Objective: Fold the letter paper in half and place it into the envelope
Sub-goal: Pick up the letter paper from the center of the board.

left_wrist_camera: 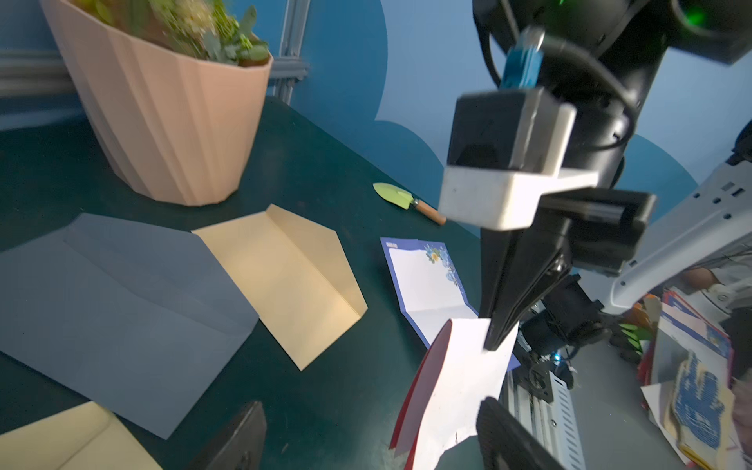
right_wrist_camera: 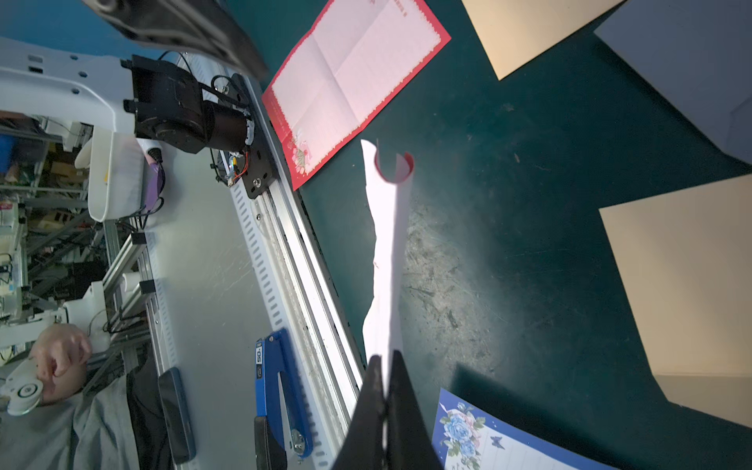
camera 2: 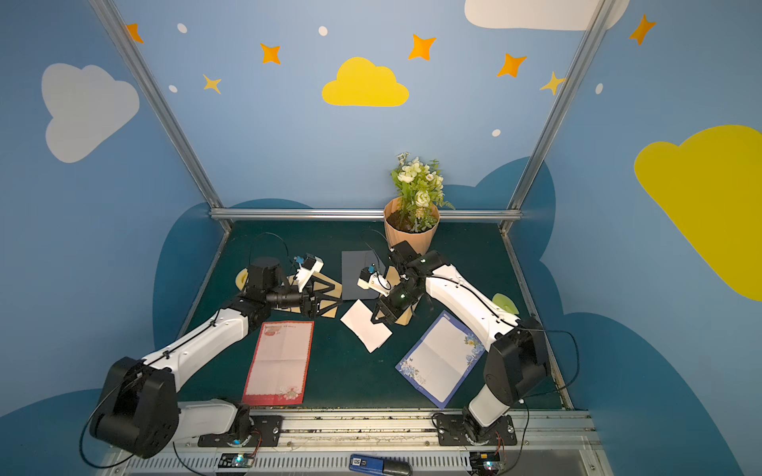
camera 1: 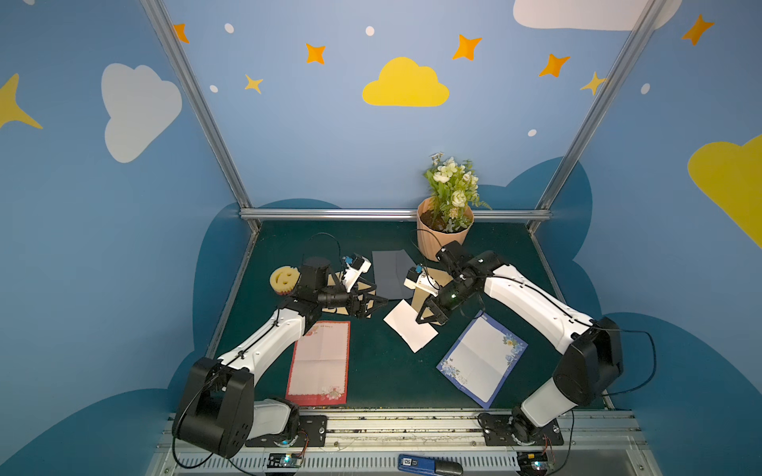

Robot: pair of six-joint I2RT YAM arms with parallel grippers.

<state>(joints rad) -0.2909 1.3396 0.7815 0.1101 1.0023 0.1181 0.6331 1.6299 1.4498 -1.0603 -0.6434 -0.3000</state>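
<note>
My right gripper (camera 1: pixel 424 320) (right_wrist_camera: pixel 384 368) is shut on one end of the folded letter paper (camera 1: pixel 409 326) (right_wrist_camera: pixel 386 252), white outside and red inside, and holds it well above the green table. In the left wrist view the paper (left_wrist_camera: pixel 460 386) hangs edge-on, its fold bulging open. My left gripper (camera 1: pixel 377 303) (left_wrist_camera: pixel 370 441) is open beside the paper's far end, and one of its fingers (left_wrist_camera: pixel 504 439) is close to the paper's edge. An open tan envelope (left_wrist_camera: pixel 293 280) and a grey envelope (camera 1: pixel 391 274) (left_wrist_camera: pixel 122 309) lie flat behind them.
A red-bordered letter sheet (camera 1: pixel 321 362) lies front left, a blue floral sheet (camera 1: pixel 482 360) front right. A pink flower pot (camera 1: pixel 443 235) stands at the back. A yellow smiley sponge (camera 1: pixel 283 278) and another tan envelope (camera 1: pixel 342 296) lie near my left arm. A small trowel (left_wrist_camera: pixel 403 197) lies far right.
</note>
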